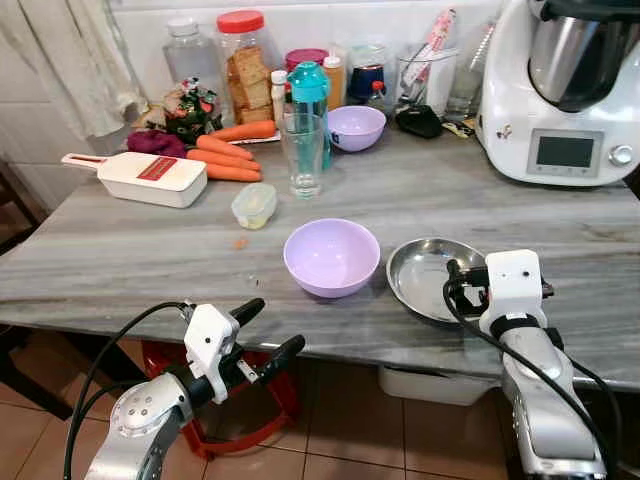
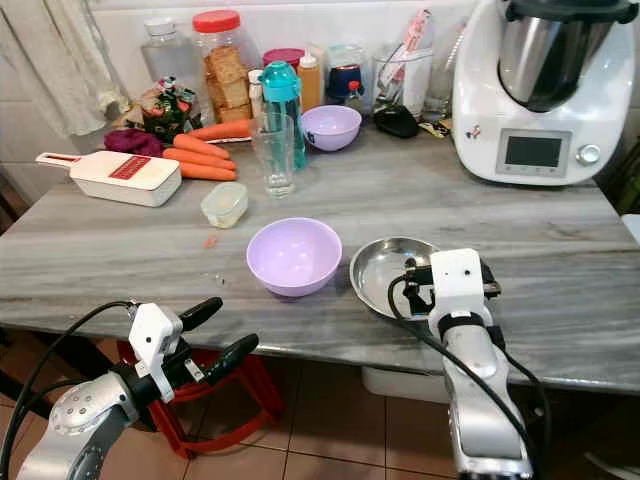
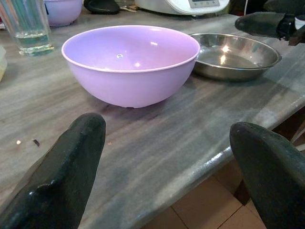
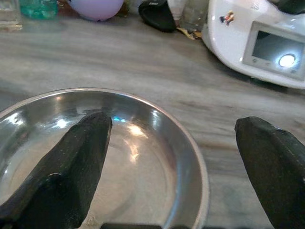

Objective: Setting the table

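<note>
Right gripper point(image 1: 462, 283) spread wide, straddling the plate point(image 1: 425, 272) rim at 4 o'clock — a shallow bite could slip. Left gripper point(image 1: 262, 328) agape, off the bench point(image 1: 120, 250).

On the grey marble table point(image 2: 560, 250) we see a round lilac plastic bowl point(image 2: 294, 256) just beside a shallow steel plate point(image 2: 385, 262), our right gripper point(image 2: 412, 285) over its rim.
</note>
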`<state>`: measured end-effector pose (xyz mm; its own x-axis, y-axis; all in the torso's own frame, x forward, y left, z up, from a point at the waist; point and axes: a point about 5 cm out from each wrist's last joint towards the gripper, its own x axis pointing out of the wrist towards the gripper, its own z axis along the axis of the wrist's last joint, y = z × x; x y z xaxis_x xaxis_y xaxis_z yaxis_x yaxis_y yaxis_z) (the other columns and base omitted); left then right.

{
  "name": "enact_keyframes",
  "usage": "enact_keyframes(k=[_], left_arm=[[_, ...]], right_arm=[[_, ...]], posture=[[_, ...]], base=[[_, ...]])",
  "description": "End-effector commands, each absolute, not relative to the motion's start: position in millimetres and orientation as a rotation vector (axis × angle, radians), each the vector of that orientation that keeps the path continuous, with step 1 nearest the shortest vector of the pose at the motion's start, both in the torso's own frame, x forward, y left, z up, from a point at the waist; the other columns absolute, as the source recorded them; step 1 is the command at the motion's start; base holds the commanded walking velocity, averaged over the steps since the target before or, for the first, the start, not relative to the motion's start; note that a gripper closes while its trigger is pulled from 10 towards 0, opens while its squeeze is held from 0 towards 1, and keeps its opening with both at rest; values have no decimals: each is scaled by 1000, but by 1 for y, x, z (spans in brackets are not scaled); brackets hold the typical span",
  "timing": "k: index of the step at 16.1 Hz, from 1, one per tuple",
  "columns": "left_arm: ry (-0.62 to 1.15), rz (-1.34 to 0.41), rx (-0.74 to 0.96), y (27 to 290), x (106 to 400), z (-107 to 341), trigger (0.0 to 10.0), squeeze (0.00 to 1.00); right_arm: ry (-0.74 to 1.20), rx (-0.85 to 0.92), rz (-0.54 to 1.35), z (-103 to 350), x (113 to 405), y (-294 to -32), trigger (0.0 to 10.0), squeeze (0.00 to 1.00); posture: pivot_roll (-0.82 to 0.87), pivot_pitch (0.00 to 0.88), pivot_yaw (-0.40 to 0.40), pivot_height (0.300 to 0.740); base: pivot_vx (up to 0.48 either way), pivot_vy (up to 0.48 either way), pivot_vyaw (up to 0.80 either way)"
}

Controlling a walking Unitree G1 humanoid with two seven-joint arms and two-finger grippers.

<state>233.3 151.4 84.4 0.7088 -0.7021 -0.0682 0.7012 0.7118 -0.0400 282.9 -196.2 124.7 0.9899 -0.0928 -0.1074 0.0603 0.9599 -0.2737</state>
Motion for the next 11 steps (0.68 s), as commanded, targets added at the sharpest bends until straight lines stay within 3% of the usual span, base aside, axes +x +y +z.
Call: enact_keyframes(k=[1, 2, 3, 11], left_arm=[[96, -790, -13, 153, 234, 83, 10000, 0], [97, -790, -13, 153, 234, 82, 10000, 0], [107, -793, -12, 154, 233, 80, 10000, 0], [122, -838, -26, 152, 214, 75, 10000, 0]], right_arm=[[148, -270, -65, 124, 288, -200, 10000, 490], [156, -272, -58, 124, 290, -201, 10000, 490], [187, -270, -26, 122, 297, -201, 10000, 0], [300, -240, 143, 114, 318, -192, 10000, 0]], posture=[[-58, 0, 63, 740], [-58, 0, 63, 740], [-54, 0, 63, 740], [-43, 0, 57, 740]], base=[[0, 0, 0], [0, 0, 0], [0, 0, 0], [0, 0, 0]])
